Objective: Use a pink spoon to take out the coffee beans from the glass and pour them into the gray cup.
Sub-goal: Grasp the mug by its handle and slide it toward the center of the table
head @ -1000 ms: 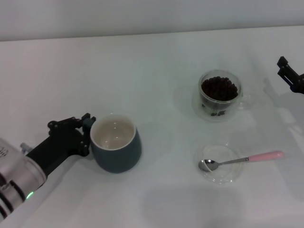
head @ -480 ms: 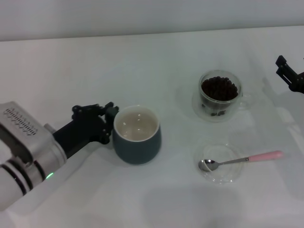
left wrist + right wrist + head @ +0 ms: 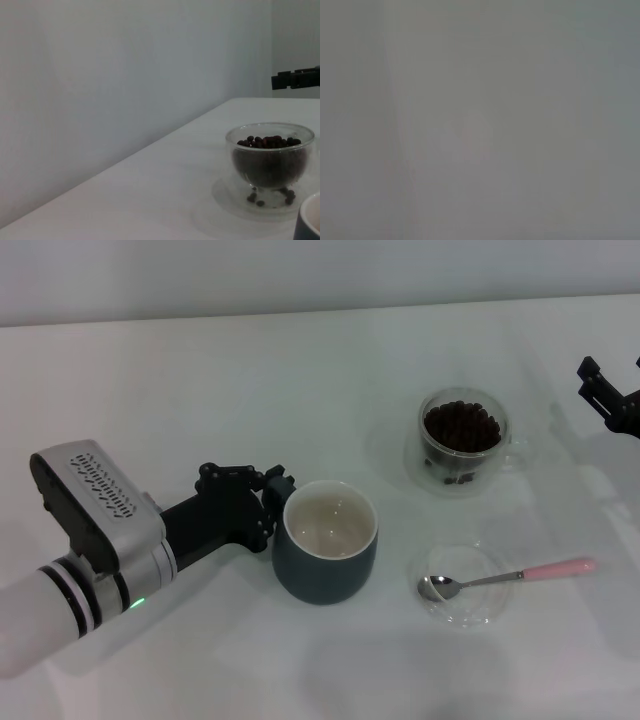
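Table (image 3: 200, 380) white, wall behind plain. Left gripper (image 3: 272, 502) grasps gray cup (image 3: 327, 554) from 9 o'clock. Right gripper (image 3: 610, 400) parked at 3 o'clock; finger state unreadable.

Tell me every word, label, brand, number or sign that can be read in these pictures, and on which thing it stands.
There is none to read.
The gray cup, the glass, the pink spoon and the clear dish carry no print.
The left arm's housing shows only a dotted grille and a green light, no letters.
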You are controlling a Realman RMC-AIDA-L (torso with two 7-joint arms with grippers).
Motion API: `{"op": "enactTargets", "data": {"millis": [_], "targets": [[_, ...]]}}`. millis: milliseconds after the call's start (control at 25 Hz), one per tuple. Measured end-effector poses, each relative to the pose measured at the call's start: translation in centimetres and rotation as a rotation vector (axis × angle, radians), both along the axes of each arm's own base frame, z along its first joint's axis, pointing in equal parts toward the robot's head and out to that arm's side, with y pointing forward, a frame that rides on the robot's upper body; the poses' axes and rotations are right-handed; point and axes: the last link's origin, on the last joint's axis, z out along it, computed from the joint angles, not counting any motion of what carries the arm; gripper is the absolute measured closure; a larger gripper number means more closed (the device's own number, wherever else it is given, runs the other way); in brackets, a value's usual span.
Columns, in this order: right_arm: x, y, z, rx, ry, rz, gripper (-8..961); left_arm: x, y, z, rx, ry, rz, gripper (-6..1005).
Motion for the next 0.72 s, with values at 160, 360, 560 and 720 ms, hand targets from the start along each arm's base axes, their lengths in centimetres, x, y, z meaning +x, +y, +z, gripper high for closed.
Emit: {"op": "enactTargets", "data": {"millis": [160, 360, 560, 720], "targets": [[0.05, 0.0, -0.03, -0.002, 0.0, -0.003, 115, 0.02, -0.11, -0.1, -0.007, 0.004, -0.005, 897], [0.06, -0.01, -0.04, -0.002, 0.0, -0.004, 116, -0.02, -0.14, -0.09, -0.007, 0.005, -0.005, 896], [0.07, -0.01, -0.04, -0.002, 0.0, -0.004, 117, -0.38, -0.25, 0.01, -0.006, 0.01, 0.003, 895], [0.05, -0.02, -0.06, -0.003, 0.001, -0.004, 118, -0.56, -0.33, 0.03, -0.006, 0.012, 0.007, 880]]}}
